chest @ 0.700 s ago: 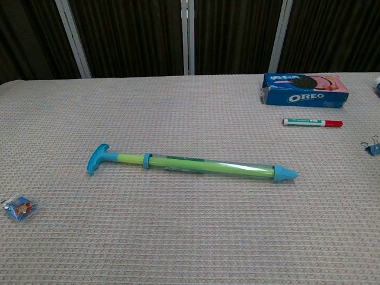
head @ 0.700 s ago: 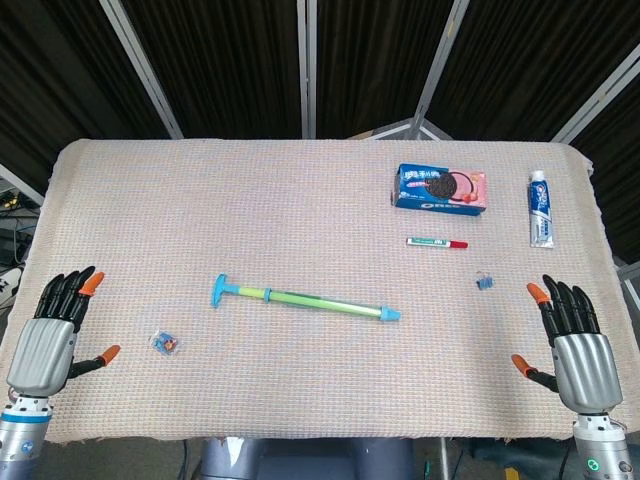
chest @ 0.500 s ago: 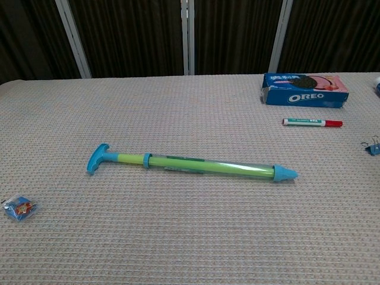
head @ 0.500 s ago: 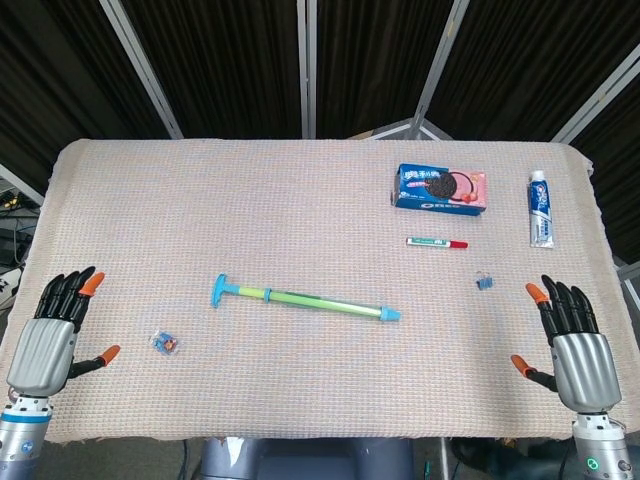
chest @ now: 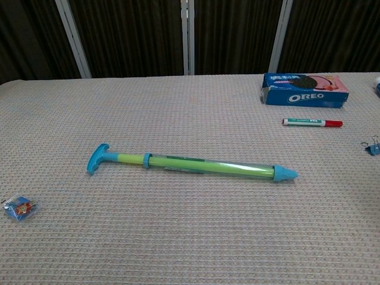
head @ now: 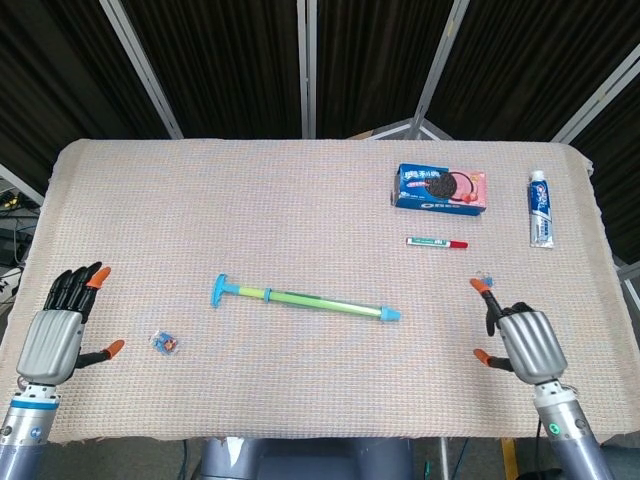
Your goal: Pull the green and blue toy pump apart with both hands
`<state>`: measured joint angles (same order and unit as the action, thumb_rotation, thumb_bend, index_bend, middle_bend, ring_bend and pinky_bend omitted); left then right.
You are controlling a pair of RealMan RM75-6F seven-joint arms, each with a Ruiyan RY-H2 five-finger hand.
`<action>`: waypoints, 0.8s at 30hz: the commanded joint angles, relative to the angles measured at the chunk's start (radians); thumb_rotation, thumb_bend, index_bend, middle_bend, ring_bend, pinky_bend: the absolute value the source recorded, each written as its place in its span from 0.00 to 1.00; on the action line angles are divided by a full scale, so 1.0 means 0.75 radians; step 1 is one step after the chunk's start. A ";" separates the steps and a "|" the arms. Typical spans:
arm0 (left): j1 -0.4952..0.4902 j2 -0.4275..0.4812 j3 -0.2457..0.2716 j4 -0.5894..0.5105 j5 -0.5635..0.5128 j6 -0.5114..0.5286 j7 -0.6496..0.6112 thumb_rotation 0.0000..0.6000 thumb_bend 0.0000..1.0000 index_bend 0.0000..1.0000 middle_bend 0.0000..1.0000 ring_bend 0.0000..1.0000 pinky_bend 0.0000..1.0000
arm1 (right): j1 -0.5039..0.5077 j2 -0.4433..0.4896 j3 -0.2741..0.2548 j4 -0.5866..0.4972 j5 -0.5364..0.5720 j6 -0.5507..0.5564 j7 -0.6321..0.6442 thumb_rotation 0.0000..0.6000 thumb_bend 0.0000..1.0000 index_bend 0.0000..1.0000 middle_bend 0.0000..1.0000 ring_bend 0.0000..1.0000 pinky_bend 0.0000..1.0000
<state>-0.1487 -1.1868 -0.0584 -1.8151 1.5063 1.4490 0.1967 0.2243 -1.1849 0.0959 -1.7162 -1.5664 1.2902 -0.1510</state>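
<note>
Pump: the green and blue toy pump (head: 305, 298) lay whole at mid-counter, untouched.
Left hand (head: 60, 335): empty, fingers spread.
Right hand (head: 520, 338): empty, fingers apart.

green-and-blue pump (head: 305, 299), blue cookie box (head: 440, 187), beige cloth (head: 250, 200).

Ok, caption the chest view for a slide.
Toy pump lies untouched on the table, no hand in frame.
</note>
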 commanded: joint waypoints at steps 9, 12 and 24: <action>-0.050 -0.064 -0.038 0.038 -0.152 -0.093 0.127 1.00 0.00 0.00 0.00 0.00 0.00 | 0.463 -0.259 0.185 0.043 0.445 -0.604 -0.142 1.00 0.00 0.24 0.98 1.00 1.00; -0.060 -0.082 -0.044 0.045 -0.179 -0.103 0.152 1.00 0.00 0.00 0.00 0.00 0.00 | 0.563 -0.384 0.197 0.130 0.652 -0.687 -0.238 1.00 0.02 0.29 0.99 1.00 1.00; -0.069 -0.079 -0.046 0.049 -0.198 -0.104 0.146 1.00 0.00 0.00 0.00 0.00 0.00 | 0.702 -0.563 0.142 0.251 0.889 -0.577 -0.497 1.00 0.12 0.33 0.99 1.00 1.00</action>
<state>-0.2003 -1.2458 -0.0929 -1.7784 1.3580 1.3710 0.3058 0.7431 -1.5950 0.2090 -1.5372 -0.9061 0.8457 -0.5124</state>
